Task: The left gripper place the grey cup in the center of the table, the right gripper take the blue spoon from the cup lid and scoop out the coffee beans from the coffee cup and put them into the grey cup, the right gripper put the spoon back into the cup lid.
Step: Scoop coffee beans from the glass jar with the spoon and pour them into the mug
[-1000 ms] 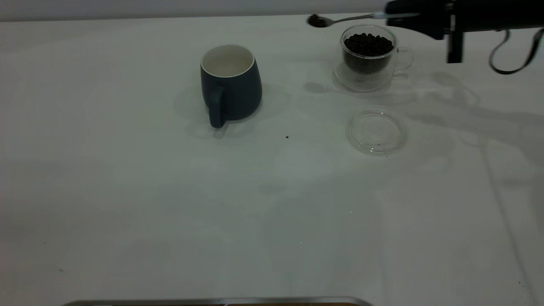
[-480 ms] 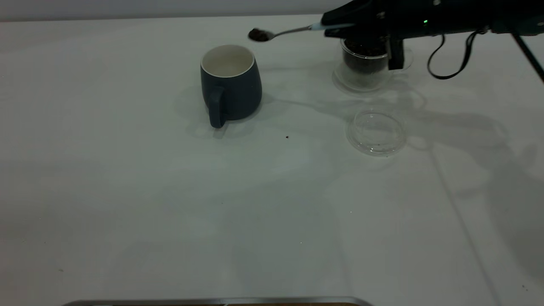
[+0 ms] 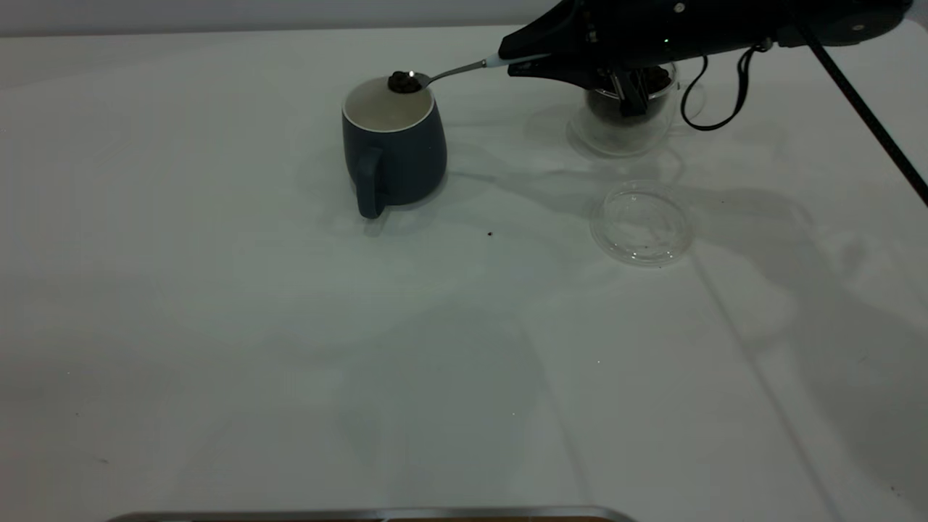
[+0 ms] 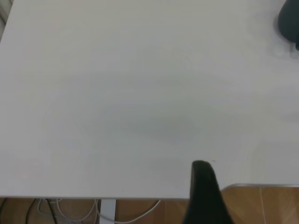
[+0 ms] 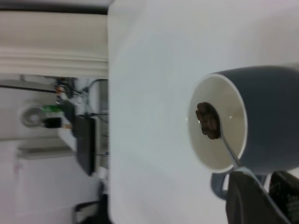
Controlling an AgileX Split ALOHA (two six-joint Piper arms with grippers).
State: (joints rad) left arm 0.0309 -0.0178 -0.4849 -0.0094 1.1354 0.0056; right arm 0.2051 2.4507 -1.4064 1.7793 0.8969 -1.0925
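Blue spoon (image 3: 449, 72) – bowl heaped with coffee beans (image 3: 404, 82) – hangs level above the upright grey cup (image 3: 395, 145).

**My black right arm, cabled and tapered**

My right arm (image 3: 652, 32) was matte black throughout, long and slim, and it narrowed to a pointed wedge at my right gripper (image 3: 522, 61). A dark cable (image 3: 714, 101) looped below it, and a thin black rod (image 3: 863, 109) slanted off behind. A tiny green light (image 3: 665, 40) glowed on my casing. One rounded black finger (image 4: 203, 193) showed in my left wrist view.
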